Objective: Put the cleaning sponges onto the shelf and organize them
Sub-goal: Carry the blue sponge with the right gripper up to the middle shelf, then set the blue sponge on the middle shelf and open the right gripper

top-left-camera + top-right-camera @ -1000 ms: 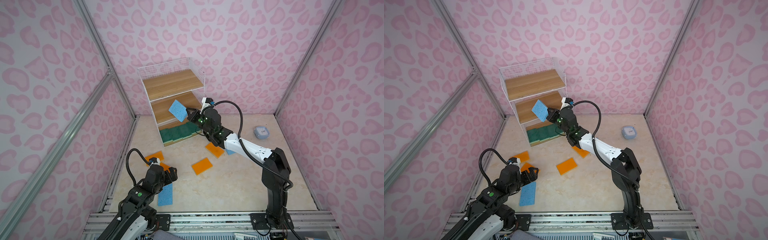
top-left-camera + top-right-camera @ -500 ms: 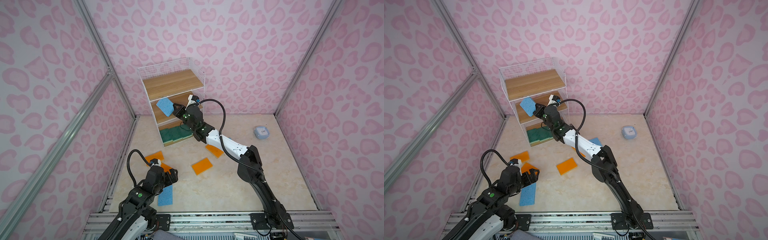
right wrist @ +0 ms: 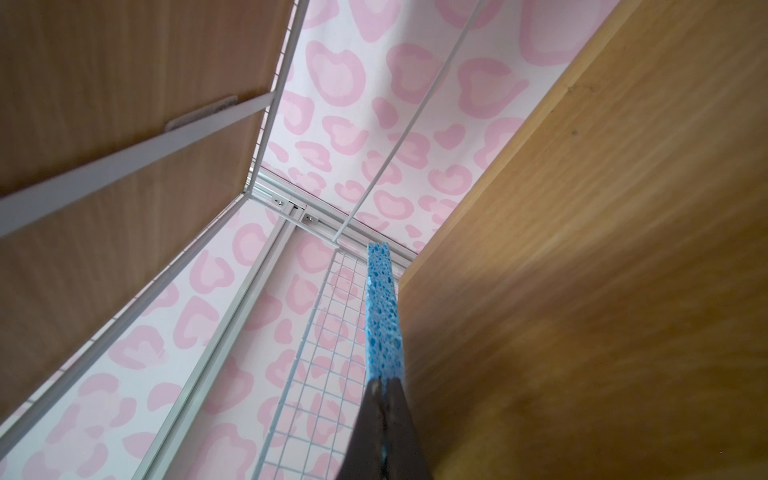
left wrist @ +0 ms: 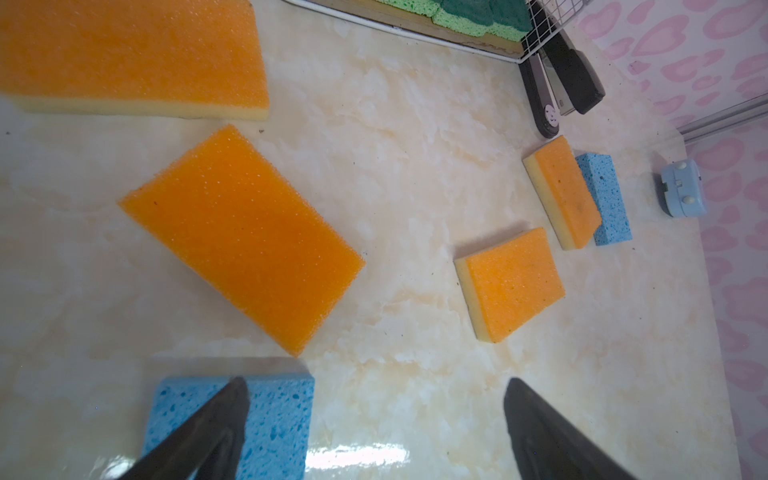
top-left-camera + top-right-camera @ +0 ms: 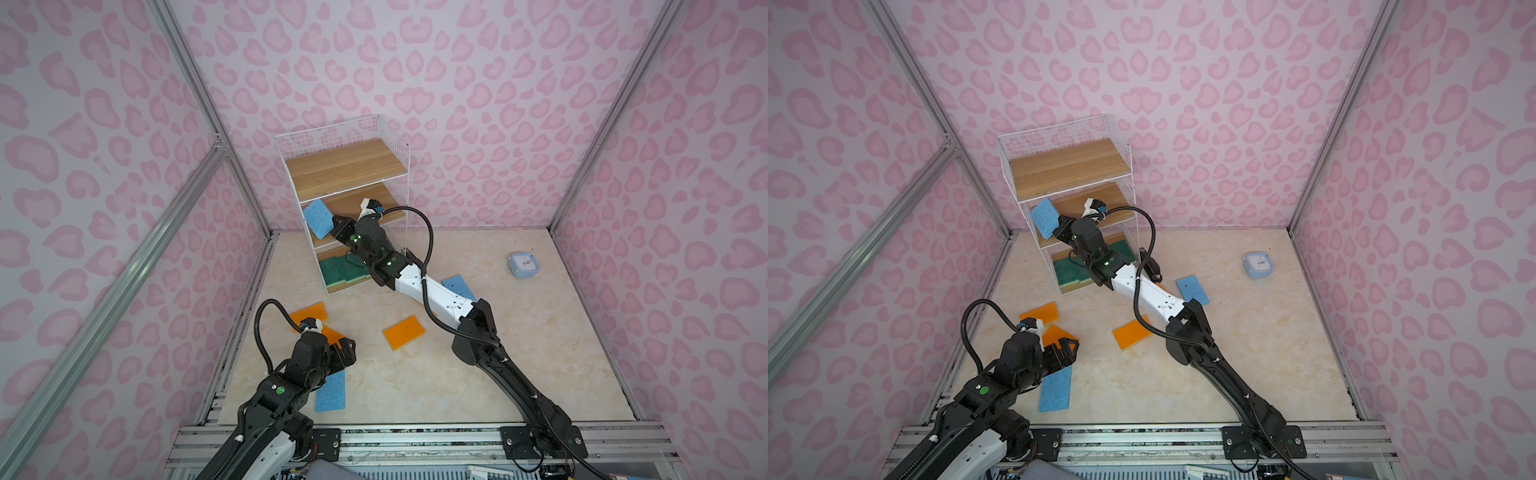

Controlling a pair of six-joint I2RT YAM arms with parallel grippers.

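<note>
The shelf (image 5: pixel 347 168) (image 5: pixel 1067 166) is a white wire rack with wooden boards, standing at the back. My right gripper (image 5: pixel 337 226) (image 5: pixel 1061 227) (image 3: pixel 384 399) reaches into its middle tier, shut on a light blue sponge (image 5: pixel 318 217) (image 5: pixel 1044 216) (image 3: pixel 382 311) held on edge beside the board (image 3: pixel 602 249). Dark green sponges (image 5: pixel 343 270) (image 5: pixel 1075 270) (image 4: pixel 478 12) lie on the bottom tier. My left gripper (image 5: pixel 347 349) (image 5: pixel 1068 347) (image 4: pixel 374 415) hangs open and empty over the floor, one finger (image 4: pixel 224 415) above a blue sponge (image 5: pixel 330 390) (image 5: pixel 1054 388) (image 4: pixel 274 415).
Several orange sponges lie on the floor (image 5: pixel 311 313) (image 5: pixel 404 332) (image 4: pixel 237 232) (image 4: pixel 511 282) (image 4: pixel 561 191). Another blue sponge (image 5: pixel 459 286) (image 5: pixel 1192 289) (image 4: pixel 604 199) lies by the right arm. A black stapler (image 5: pixel 1152 266) (image 4: pixel 569 75) sits at the shelf's foot, a pale-blue case (image 5: pixel 523 264) (image 4: pixel 681 191) at the right.
My right gripper has carried the blue sponge to the left, deeper into the shelf's middle tier. The left arm has not moved.
</note>
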